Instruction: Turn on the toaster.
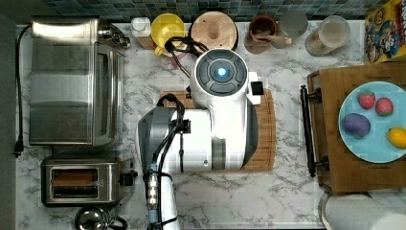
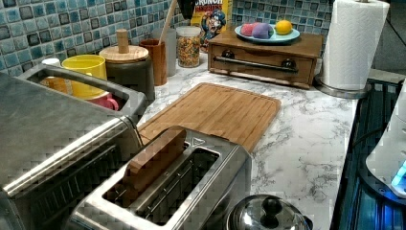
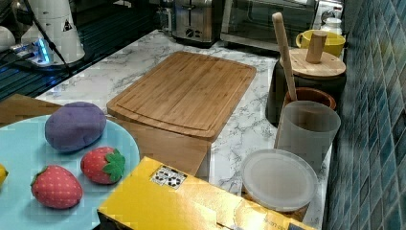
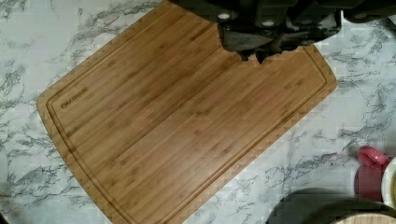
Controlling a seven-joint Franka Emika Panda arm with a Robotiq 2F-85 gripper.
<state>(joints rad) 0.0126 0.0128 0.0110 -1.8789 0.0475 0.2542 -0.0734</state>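
- The small boxy stainless-steel pop-up toaster point(image 1: 80, 184) sits in the lower left of the top view, just below the much larger steel toaster oven point(image 1: 72, 81). A brown slice of toast point(image 1: 74, 178) stands in one of its two long slots.
- The white robot arm point(image 1: 210, 129) is in the middle of the top view, over the rectangular bamboo cutting board point(image 4: 187, 121). In the wrist view the dark gripper point(image 4: 254, 57) hangs above one corner of that board, with nothing in its grasp.
- Whether the gripper's fingers stand apart or together I cannot tell — they show as a short dark tip at the upper edge of the wrist view.
- The relation that matters: the toaster lies toward the top view's left and lower edge from the gripper, well apart from it, with bare marble counter point(image 1: 230, 196) between.
- The toaster's long axis runs left to right in the top view, and its black lever knob point(image 1: 128, 178) is on the end facing the arm — the top view's right.
- My judgement: the coming move calls for travel toward the top view's lower left, then a downward press on that knob; the lever appears not yet pushed down.
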